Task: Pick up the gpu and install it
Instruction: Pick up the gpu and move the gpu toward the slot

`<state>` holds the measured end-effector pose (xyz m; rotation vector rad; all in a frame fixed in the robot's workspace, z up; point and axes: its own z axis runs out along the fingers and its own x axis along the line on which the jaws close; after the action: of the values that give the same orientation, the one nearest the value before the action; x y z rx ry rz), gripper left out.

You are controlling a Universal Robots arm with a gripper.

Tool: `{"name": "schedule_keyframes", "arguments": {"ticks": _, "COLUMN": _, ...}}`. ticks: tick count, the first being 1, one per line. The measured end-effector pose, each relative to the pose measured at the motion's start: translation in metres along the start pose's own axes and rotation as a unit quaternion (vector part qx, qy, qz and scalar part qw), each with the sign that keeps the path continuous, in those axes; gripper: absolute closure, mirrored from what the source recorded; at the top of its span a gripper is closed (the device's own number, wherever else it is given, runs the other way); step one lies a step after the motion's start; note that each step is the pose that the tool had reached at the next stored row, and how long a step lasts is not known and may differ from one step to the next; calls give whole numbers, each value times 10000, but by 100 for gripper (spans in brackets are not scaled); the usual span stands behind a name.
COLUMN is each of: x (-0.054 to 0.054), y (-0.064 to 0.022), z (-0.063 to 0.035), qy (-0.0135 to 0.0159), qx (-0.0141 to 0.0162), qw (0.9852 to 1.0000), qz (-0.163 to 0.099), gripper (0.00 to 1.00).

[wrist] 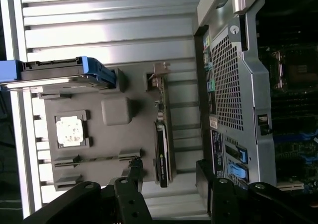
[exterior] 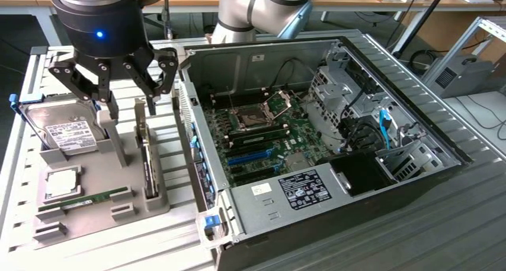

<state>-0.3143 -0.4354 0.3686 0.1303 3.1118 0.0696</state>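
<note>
1. Table (exterior: 442, 223) (wrist: 109, 30): ribbed metal surface that carries everything below.
2. Computer case (exterior: 269, 51) (wrist: 228, 85): lies open on its side on the exterior view's right. The green main board (exterior: 261, 146) is exposed inside, and a perforated rear panel faces the tray.
3. Tray (exterior: 95, 182) (wrist: 107, 139): grey moulded holder just beside the case, on the exterior view's left.
4. Gripper (exterior: 132, 112) (wrist: 169, 167): black and multi-fingered, hanging over the tray end nearer the case's rear panel. The fingers are spread apart and grasp nothing. In the wrist view one finger stands on each side of the card, with a gap on both sides.
5. Hard drive (exterior: 67, 131) (wrist: 64, 72): silver with a white label, propped at a tilt in the tray's far corner, with blue clips at its edge.
6. Gpu (exterior: 147, 164) (wrist: 161, 149): slim card standing on edge in its slot along the tray side nearest the case, directly below the gripper.
7. Memory stick (exterior: 83, 198) (wrist: 97, 158): narrow and green, standing on its long edge in the tray's slotted holders.
8. Processor chip (exterior: 61, 183) (wrist: 69, 131): square and silver, seated in a tray pocket between the hard drive and the memory stick.
</note>
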Motion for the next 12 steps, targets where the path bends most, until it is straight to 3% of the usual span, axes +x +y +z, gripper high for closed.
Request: {"name": "schedule_keyframes", "arguments": {"ticks": 12, "x": 4, "y": -7, "z": 151, "qy": 0, "qx": 0, "qw": 10000, "qz": 0, "gripper": 44}}
